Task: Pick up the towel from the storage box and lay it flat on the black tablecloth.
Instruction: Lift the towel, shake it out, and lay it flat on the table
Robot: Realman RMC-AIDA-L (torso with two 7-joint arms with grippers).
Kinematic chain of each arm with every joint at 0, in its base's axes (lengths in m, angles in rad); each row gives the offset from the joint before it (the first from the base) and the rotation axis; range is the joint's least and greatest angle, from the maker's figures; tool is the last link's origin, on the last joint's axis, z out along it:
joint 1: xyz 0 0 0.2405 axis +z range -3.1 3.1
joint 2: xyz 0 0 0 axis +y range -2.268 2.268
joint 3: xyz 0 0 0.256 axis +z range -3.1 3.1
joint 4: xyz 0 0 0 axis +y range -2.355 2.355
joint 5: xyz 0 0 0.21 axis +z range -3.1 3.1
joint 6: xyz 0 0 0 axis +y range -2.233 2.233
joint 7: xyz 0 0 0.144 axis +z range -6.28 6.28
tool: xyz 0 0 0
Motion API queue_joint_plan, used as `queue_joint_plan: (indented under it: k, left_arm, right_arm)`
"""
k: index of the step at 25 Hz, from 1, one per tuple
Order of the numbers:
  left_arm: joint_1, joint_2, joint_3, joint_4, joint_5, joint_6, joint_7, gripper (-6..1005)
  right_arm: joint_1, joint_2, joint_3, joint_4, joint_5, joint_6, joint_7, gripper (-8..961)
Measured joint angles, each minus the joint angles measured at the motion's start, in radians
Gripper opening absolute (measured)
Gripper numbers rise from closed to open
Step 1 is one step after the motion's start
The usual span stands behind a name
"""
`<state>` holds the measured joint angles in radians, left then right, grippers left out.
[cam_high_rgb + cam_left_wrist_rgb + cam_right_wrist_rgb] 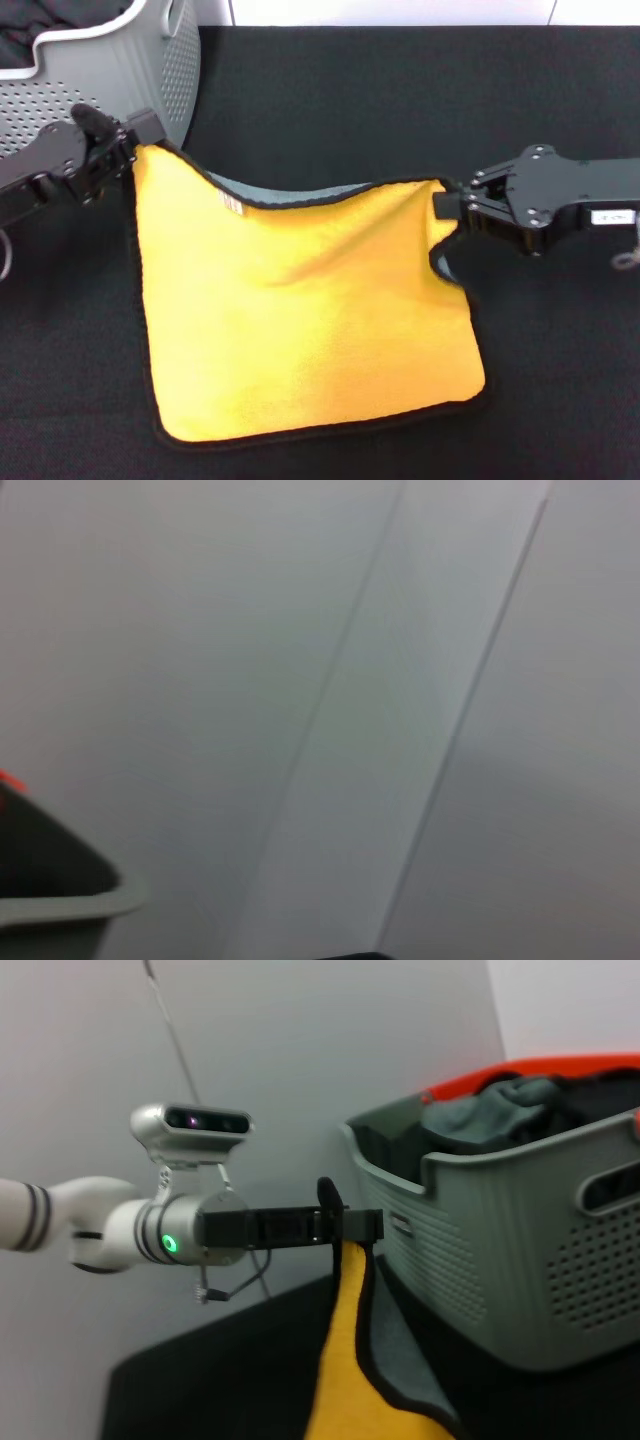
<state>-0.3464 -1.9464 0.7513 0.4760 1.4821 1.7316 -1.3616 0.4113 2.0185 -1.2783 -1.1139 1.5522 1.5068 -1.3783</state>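
Pinching towel [300, 310] top corners: left tool [133, 143], right tool [442, 205], both clamped.

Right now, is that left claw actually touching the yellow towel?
Touching. In the head view the left gripper pinches the towel at its upper corner, and the right wrist view shows the cloth hanging straight from its closed fingers.

The towel [300, 310] hangs spread between two tools, its lower edge on the black tablecloth [400, 110]. Left tool [135, 140] grips its left upper corner, right tool [445, 205] its right upper corner. The storage box [120, 70] stands behind, far left.
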Motion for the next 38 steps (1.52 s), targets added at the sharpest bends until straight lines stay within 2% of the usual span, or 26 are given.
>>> queue_joint_plan:
  k: [8, 14, 17, 24, 38]
  left_arm:
    - [-0.03, -0.018, -0.002, -0.003, -0.001, -0.144, 0.021, 25]
    - [-0.047, -0.033, 0.002, -0.004, 0.003, -0.202, 0.03, 26]
    - [-0.06, -0.051, 0.003, -0.009, 0.004, -0.236, 0.064, 25]
    - [-0.077, -0.108, 0.0, -0.018, 0.006, -0.324, 0.189, 24]
    - [-0.073, -0.134, -0.002, -0.055, 0.0, -0.473, 0.341, 25]
  right_arm:
    - [0.085, -0.009, 0.018, 0.069, -0.079, -0.147, -0.09, 7]
    - [0.206, -0.002, 0.013, 0.23, -0.143, -0.226, -0.143, 7]
    - [0.243, 0.004, 0.004, 0.284, -0.184, -0.29, -0.159, 7]
    - [0.262, 0.006, -0.055, 0.301, -0.199, -0.445, -0.166, 7]
    - [0.387, 0.003, -0.059, 0.453, -0.207, -0.562, -0.166, 7]
